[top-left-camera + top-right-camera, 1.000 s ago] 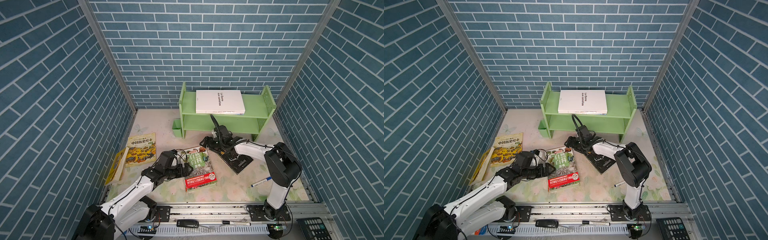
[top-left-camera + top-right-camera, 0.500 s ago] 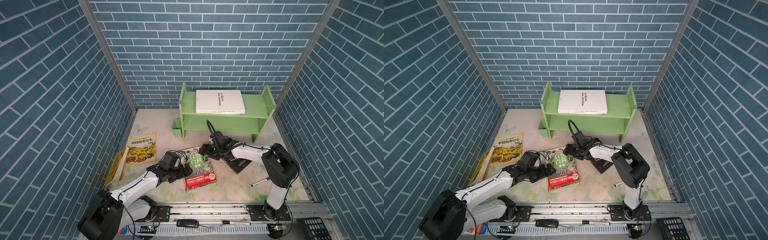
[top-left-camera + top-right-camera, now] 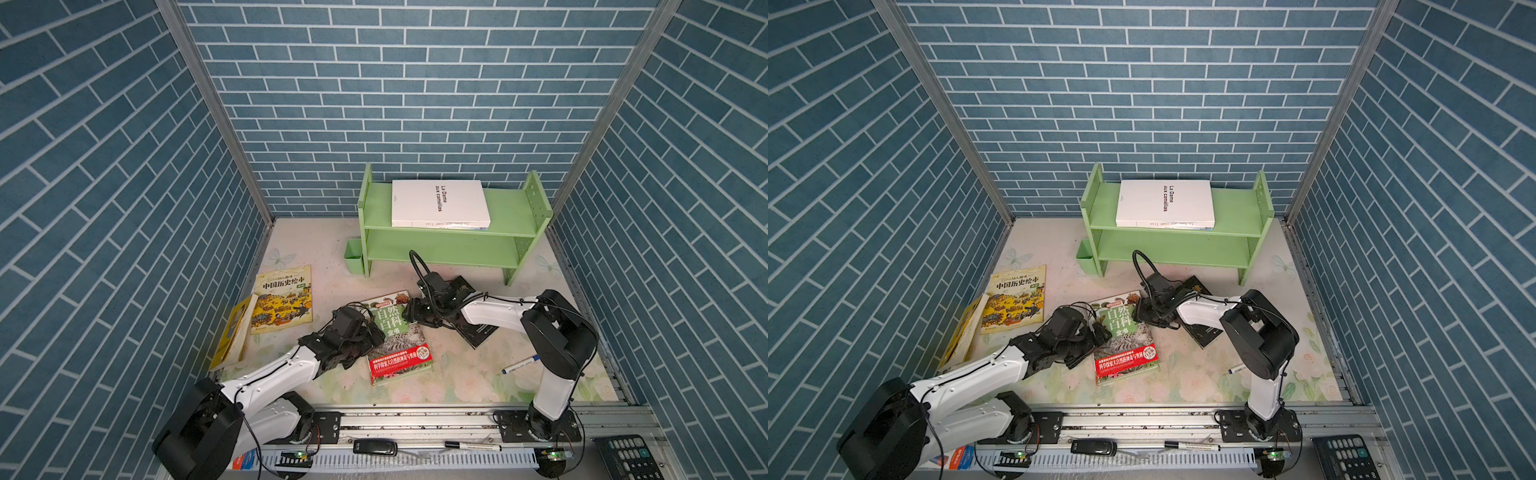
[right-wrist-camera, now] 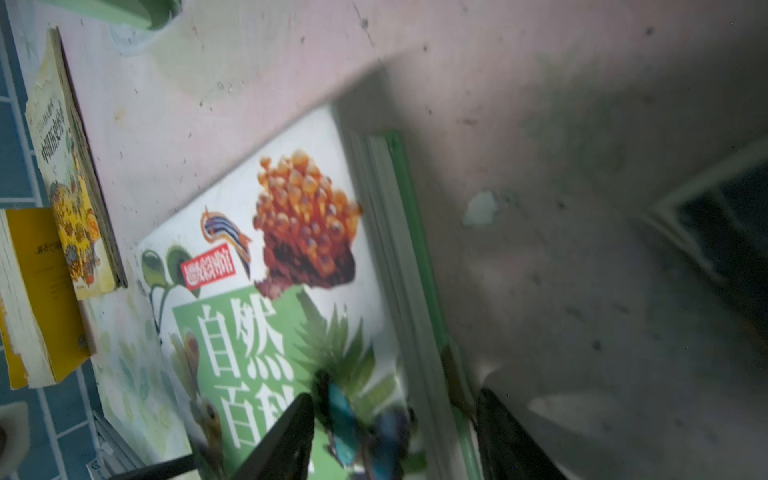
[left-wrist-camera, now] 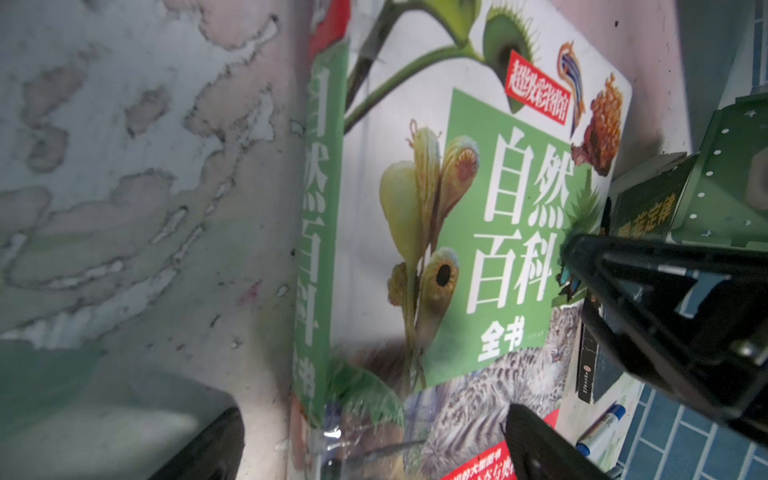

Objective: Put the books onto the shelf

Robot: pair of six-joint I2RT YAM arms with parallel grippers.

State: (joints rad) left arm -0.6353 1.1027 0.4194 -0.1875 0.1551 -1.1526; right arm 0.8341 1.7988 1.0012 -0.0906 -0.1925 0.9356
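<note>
The left arm [image 3: 272, 374] is showing off glossy white shells along its long links, and the right arm [image 3: 494, 311] is matching it exactly. Chunky black housings [image 3: 557, 336] are bulging at the big joints, rounded like drums. A thin black wire [image 3: 286, 362] is trailing along the left arm's white cover, where small dark screws [image 3: 258, 390] are dotting the surface. A thicker black cable [image 3: 412, 254] is arching above the right wrist. The left gripper [image 5: 365, 424] and right gripper [image 4: 395, 415] are both wearing matte black, blunt-tipped fingers in the wrist views.
</note>
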